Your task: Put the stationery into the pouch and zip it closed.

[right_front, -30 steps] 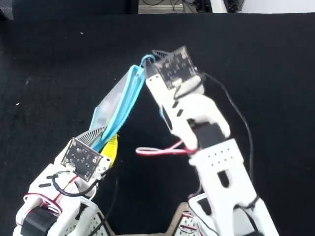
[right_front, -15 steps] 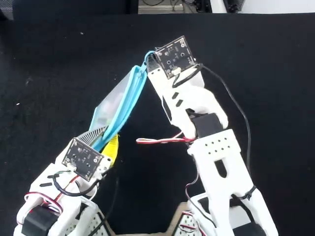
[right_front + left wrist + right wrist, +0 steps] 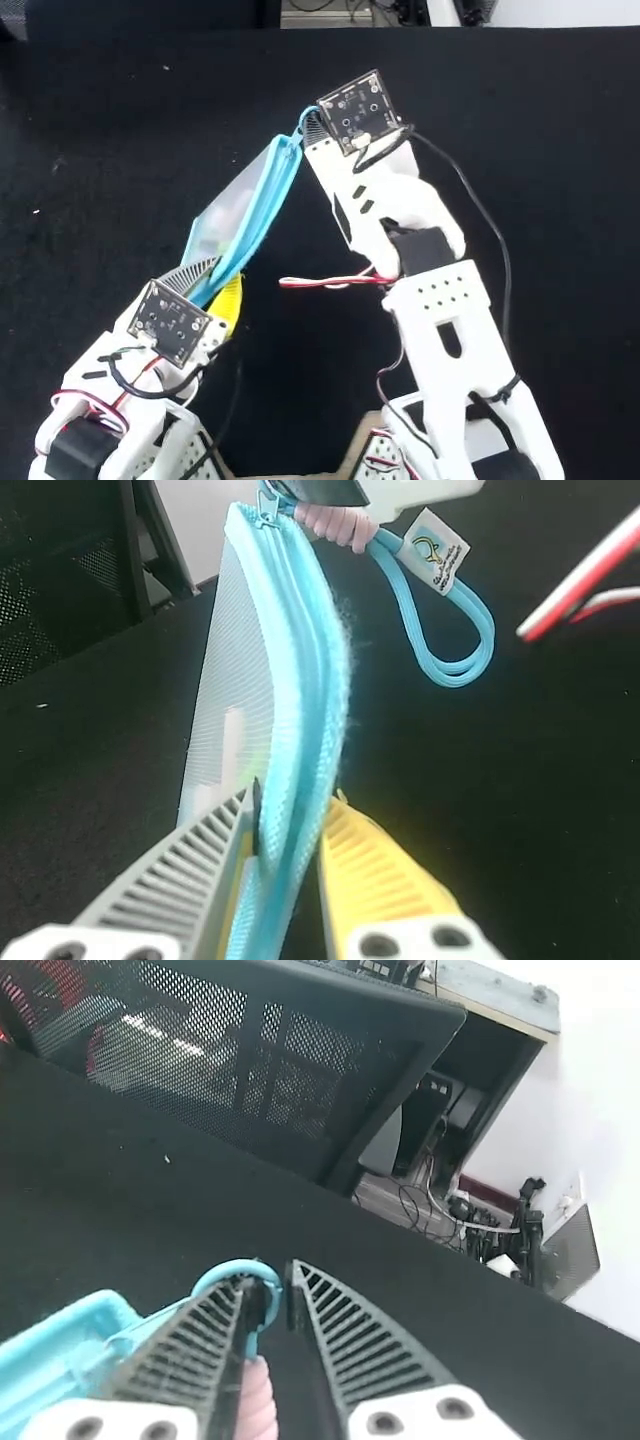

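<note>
High view: mesh pouch [image 3: 243, 212] taut between left pincer [image 3: 214, 282], clamped on its end, and right pincer [image 3: 305, 122], gripping zip pull [image 3: 266, 508], drawn slightly farther; seemingly zipped.

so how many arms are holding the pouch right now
2. The left arm clamps its jaws on the near end of the pouch; the right arm pinches the far end, by the zipper pull.

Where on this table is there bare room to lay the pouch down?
Bare table lies left of the pouch, beyond the right gripper, and right of the right arm. Crowded between the arms, where the left gripper holds the pouch and a red-white wire crosses.
</note>
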Robot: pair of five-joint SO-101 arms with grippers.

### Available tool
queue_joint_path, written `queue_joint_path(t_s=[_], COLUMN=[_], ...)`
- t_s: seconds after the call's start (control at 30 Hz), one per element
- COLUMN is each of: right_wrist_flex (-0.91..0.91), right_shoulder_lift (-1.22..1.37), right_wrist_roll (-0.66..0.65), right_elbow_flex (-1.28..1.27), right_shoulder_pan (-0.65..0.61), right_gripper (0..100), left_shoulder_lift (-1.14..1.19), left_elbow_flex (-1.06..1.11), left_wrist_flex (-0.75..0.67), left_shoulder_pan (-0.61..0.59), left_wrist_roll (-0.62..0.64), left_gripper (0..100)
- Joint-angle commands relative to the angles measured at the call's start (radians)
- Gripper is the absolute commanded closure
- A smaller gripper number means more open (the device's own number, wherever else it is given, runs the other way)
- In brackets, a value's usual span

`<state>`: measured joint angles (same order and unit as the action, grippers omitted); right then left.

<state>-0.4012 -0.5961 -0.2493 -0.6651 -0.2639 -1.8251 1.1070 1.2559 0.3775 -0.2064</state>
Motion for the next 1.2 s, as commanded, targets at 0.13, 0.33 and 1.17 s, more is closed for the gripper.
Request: queue_joint_path(t_s=[0.13,0.33,1.17], right_wrist_flex=[-0.222,-0.311,-0.468], right_shoulder_lift=[-0.159,-0.328,-0.550], right_wrist_roll=[0.034,0.034,0.034], right_elbow_flex=[0.084,0.082,-0.472], right_shoulder_pan=[-0.089,-0.178,0.054], right_gripper=[77.1,80.5,88.7], left_shoulder_lift=[0.003,0.003,0.003], left_elbow_flex=[0.018,0.018,-0.021], left_wrist_flex=[0.021,0.021,0.017], left_shoulder_pan=[0.007,0.007,-0.036], left_wrist_roll=[0.015,0.015,0.009], left_gripper=[97,97,97])
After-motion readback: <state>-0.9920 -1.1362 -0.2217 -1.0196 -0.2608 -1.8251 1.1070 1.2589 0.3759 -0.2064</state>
